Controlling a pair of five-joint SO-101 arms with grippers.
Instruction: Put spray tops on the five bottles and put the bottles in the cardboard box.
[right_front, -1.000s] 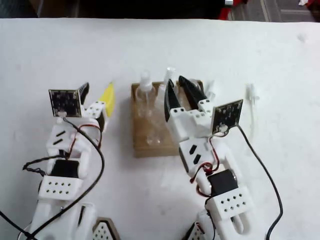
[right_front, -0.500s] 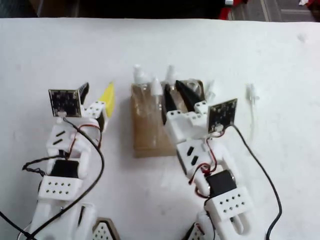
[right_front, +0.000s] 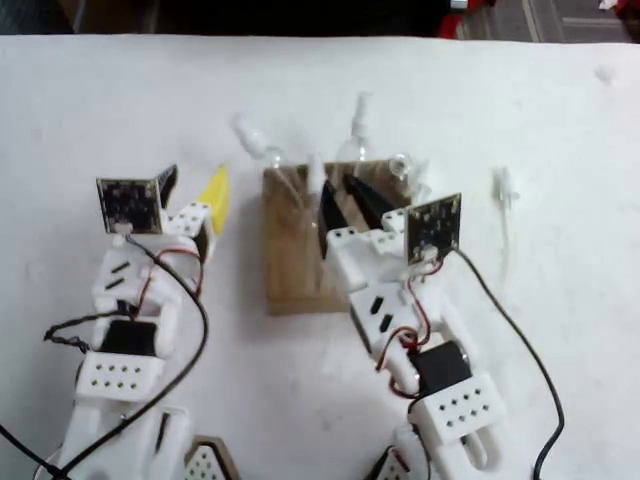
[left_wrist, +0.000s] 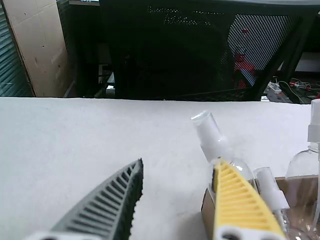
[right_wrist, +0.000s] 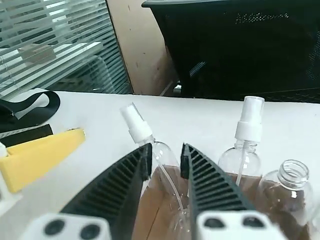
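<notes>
A shallow cardboard box (right_front: 290, 270) lies mid-table. Clear bottles lean out over its far edge. One capped bottle (right_front: 253, 140) (left_wrist: 212, 142) tips far-left. Another capped bottle (right_front: 356, 125) (right_wrist: 245, 145) stands beside an uncapped bottle (right_front: 400, 170) (right_wrist: 290, 182). A third spray top (right_front: 315, 172) (right_wrist: 134, 122) pokes up just past my right gripper (right_front: 340, 190) (right_wrist: 166, 150). That gripper hangs over the box's far half, its black fingers a narrow gap apart with a clear bottle's body behind the gap. My left gripper (right_front: 195, 182) (left_wrist: 178, 165) is open to the left of the box, holding nothing.
A loose spray top (right_front: 503, 190) with its tube lies on the white table (right_front: 120, 100) to the right of the box. A dark chair and room clutter stand beyond the table's far edge.
My right gripper has slid left and farther over the box, its fingers closer together. The bottles in the box have tipped toward the far edge. The left arm has not moved.
</notes>
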